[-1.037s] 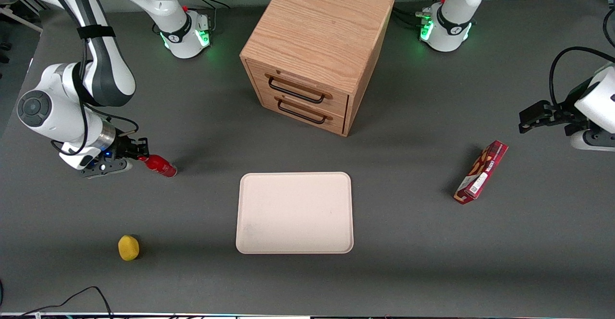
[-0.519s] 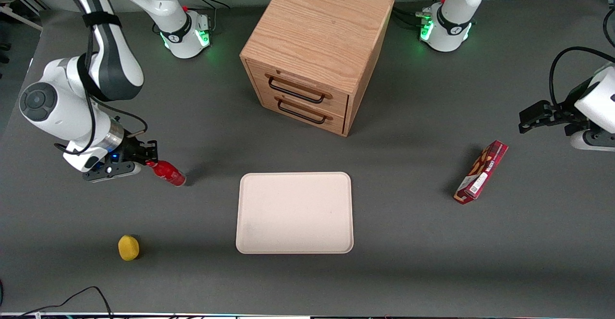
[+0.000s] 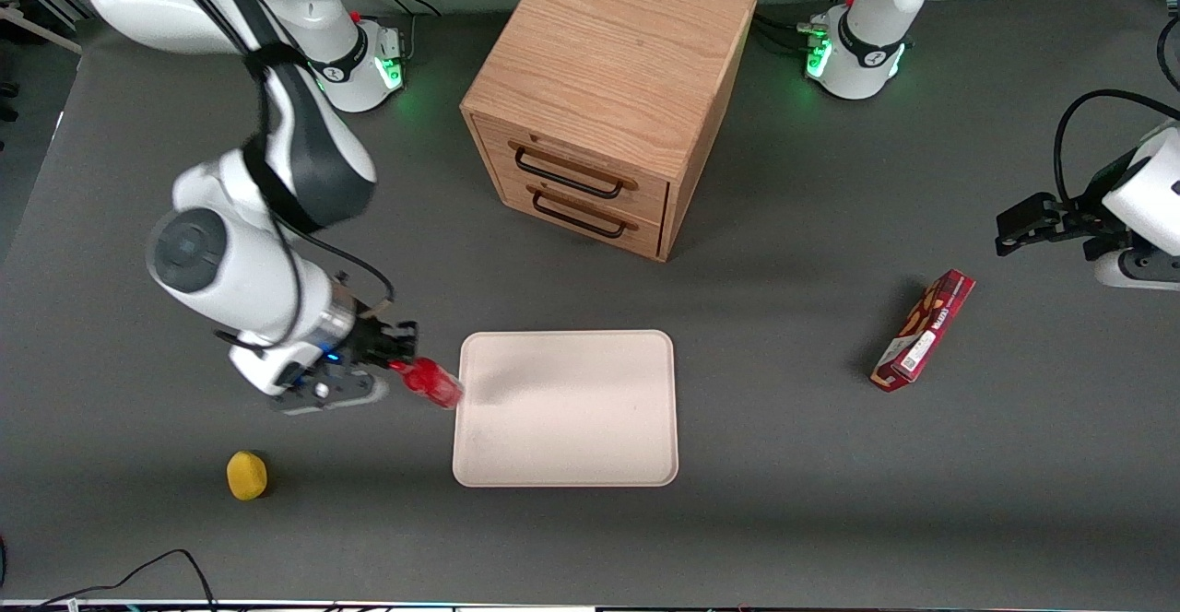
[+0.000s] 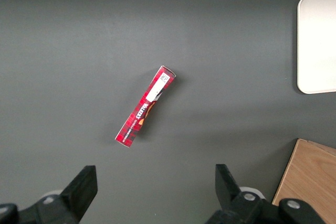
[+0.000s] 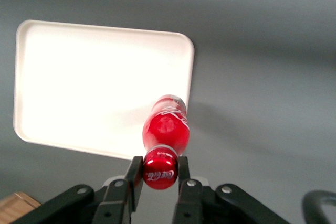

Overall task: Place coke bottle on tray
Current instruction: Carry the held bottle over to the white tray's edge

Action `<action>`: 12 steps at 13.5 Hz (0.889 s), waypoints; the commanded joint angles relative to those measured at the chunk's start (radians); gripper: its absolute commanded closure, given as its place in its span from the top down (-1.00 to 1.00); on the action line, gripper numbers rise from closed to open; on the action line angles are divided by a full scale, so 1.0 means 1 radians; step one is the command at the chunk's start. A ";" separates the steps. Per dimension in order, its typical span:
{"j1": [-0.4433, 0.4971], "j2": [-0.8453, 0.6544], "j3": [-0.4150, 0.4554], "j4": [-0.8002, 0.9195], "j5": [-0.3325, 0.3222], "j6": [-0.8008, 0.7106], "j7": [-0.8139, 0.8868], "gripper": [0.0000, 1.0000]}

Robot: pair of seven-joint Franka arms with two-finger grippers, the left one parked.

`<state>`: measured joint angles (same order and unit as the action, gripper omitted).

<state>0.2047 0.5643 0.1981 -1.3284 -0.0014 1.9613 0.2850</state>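
- Dark grey bench filling the front view, with a wooden two-drawer cabinet at upper centre, a flat red snack box lying at right of the frame toward the parked arm's end, and a yellow round object at lower left
- Pale tray lying flat at centre of the frame, nearer the front camera than the cabinet, nothing on it
- Coke bottle carried off the bench, gripped high at the cap so that the body hangs free below for setting down; seems tilted in the front view
- Bottle's body just at the tray's edge on the working arm's side, seen in the wrist view over the rim near a rounded corner, so not yet well over the flat middle
- Tool just beside that edge, fingers drawn in narrow and clamped on the red cap, one on each side
- Likely mid-carry: needs further travel over the tray, then lowering before release
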 commanded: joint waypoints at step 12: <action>0.142 0.269 -0.143 0.299 0.006 0.018 0.063 -1.00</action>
<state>0.3286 0.8119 0.0733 -1.0710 -0.0019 1.9828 0.3220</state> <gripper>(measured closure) 0.692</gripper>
